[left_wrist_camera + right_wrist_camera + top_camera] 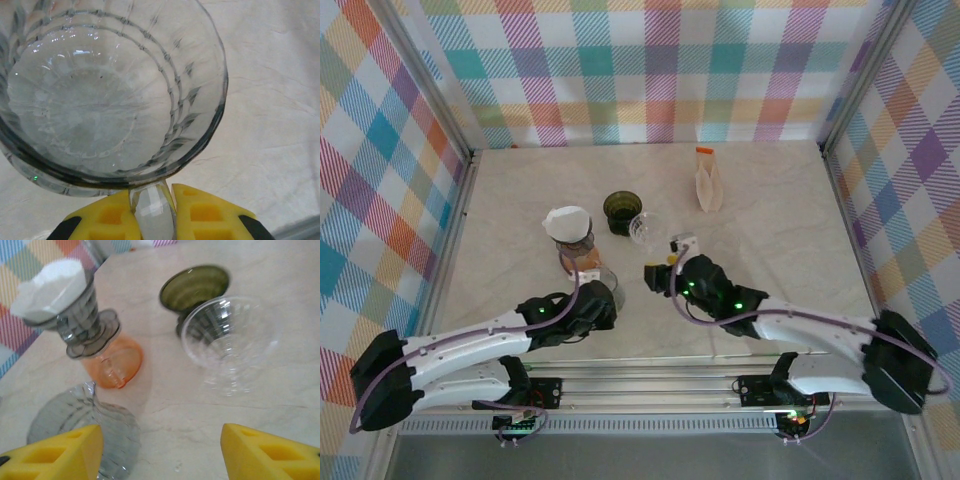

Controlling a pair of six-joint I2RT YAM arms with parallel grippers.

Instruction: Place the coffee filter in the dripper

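Pale tabletop, plaid walls. White filter sits in grey dripper, stacked on orange one. Left gripper pinched on glass dripper handle; right gripper wide, empty. Placing looks done imo; next I'd lift right arm clear w/o bumping stack.

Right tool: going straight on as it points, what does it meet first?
Probably bare tabletop in the gap between orange cup and clear dripper; green dripper beyond. Depth unclear.
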